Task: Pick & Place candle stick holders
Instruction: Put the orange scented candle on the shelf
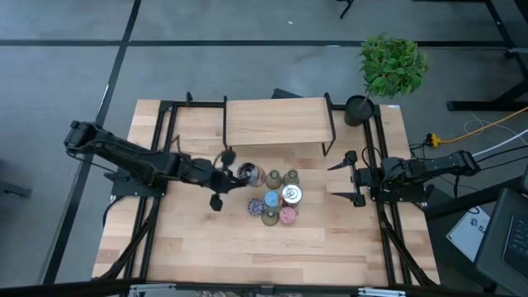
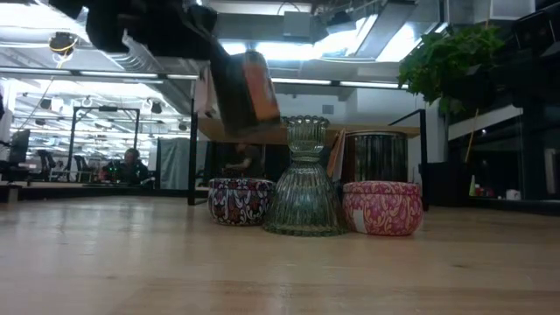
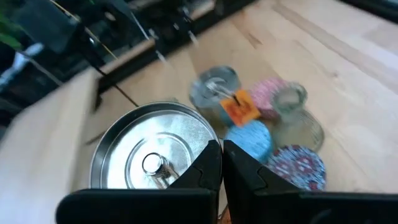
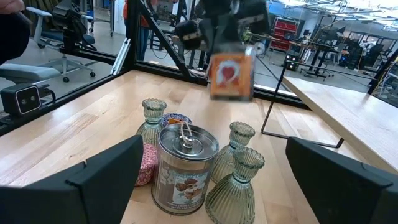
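Left of the holder cluster: left gripper pinching silvery lidded can-shaped holder, raised for carrying.
Right gripper spread, waiting right of cluster.

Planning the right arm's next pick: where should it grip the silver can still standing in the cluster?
Grip the silver can across its straight sides near the lid, coming from above: green vases and the pink tin crowd it. The right gripper waits open beside the cluster.
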Available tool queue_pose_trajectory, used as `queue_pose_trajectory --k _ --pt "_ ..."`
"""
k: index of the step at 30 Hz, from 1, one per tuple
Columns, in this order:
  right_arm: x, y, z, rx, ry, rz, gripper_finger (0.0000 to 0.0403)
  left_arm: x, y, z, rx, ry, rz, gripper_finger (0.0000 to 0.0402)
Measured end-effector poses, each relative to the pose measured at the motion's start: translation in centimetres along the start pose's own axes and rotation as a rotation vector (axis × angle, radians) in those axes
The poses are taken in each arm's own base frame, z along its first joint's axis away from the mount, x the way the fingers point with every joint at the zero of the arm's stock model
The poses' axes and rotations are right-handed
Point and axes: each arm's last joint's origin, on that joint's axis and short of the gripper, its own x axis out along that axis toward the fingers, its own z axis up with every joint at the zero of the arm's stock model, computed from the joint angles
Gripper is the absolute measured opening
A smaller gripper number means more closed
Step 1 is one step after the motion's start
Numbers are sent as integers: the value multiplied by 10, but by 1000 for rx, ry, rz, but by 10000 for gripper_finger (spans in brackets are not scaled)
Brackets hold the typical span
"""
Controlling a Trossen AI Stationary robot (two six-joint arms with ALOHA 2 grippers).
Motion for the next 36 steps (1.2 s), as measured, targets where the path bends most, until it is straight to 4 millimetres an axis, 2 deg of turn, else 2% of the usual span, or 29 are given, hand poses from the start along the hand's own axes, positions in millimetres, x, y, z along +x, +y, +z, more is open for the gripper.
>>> queue_pose_trajectory --k 5,10,21,28,36 --pt "0 0 0 0 0 0 398 -18 21 11 -18 -75 64 2" --pt "0 0 0 0 0 0 398 -26 44 26 -29 -118 139 2" --pt "0 0 0 0 0 0 398 -29 113 57 -117 65 268 2" --pt "0 0 0 0 0 0 398 -28 161 57 -260 211 332 2" --pt "0 0 0 0 0 0 398 -31 204 27 -472 266 349 2"
